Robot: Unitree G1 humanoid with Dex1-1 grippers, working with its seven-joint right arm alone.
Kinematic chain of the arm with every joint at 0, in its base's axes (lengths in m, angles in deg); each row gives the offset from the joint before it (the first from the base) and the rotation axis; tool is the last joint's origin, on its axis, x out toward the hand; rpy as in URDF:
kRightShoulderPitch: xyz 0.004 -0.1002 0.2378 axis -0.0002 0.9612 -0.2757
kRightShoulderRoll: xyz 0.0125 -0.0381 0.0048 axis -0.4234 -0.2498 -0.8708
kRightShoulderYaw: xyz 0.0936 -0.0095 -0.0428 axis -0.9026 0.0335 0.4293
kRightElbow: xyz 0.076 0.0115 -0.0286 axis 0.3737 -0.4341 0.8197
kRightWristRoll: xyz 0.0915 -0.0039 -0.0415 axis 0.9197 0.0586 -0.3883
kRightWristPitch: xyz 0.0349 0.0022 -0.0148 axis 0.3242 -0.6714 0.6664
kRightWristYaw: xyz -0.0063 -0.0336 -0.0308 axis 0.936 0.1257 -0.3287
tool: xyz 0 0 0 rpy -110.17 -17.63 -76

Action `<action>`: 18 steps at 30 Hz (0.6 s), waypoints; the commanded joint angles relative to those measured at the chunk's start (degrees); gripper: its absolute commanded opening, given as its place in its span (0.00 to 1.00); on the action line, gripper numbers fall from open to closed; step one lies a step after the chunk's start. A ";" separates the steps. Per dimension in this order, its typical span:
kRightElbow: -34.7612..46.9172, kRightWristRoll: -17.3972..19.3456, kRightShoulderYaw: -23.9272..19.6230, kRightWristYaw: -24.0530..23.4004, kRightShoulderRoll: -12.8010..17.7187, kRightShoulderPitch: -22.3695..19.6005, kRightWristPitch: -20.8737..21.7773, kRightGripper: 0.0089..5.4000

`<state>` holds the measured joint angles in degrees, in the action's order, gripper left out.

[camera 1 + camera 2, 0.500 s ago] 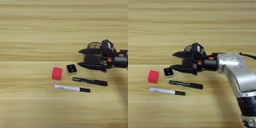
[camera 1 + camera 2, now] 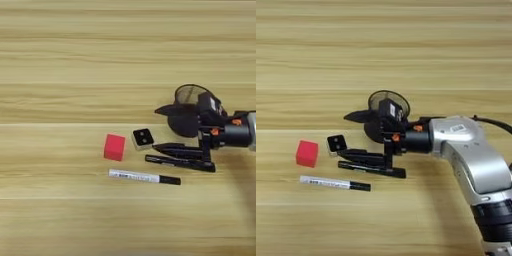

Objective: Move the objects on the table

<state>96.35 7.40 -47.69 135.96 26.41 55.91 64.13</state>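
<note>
black marker (image 2: 180, 163): lies flat on the table (image 2: 75, 60), running left-right, cap end toward the right.
right gripper (image 2: 356, 134): fingers spread wide, holding nothing. Lower finger sits high above the table, alongside the marker only in the picture, tip pointing left toward the die. Upper finger sticks out well above it, over the mesh cup.
contact: the lower finger does not touch the marker, it is well above it.
die (image 2: 143, 138): below and left of the lower fingertip, black face with white dots up, apart from the marker.
red cube (image 2: 114, 147): left of the die, close but not touching.
white marker (image 2: 144, 176): below the row, parallel to the black marker, not a target.
mesh cup (image 2: 387, 106): behind the gripper, partly hidden by it.
step (judgement): likely opening to line up on the mesh cup.
how to do it well: get one finger on each side of the mesh cup, so it doesn't tip when lifted. Close slowly.
risks: upper finger or wrist knocking the cup.
</note>
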 commanded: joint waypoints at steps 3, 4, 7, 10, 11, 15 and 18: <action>-2.84 -1.07 -2.00 1.42 2.19 -1.23 6.48 0.99; -3.57 -1.67 -1.83 1.62 2.55 -1.13 6.90 1.00; -5.24 -2.05 -1.66 2.82 3.21 -1.12 7.18 1.00; -7.37 -2.65 -1.45 3.82 3.84 -1.17 6.94 1.00; -8.49 -3.11 -1.33 4.25 4.10 -1.11 7.28 1.00; -12.55 -4.09 -1.90 5.92 5.05 -1.25 8.74 1.00; -14.84 -4.49 -2.42 7.48 5.96 -0.89 10.46 1.00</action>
<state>81.51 3.23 -47.87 143.86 29.08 57.52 71.84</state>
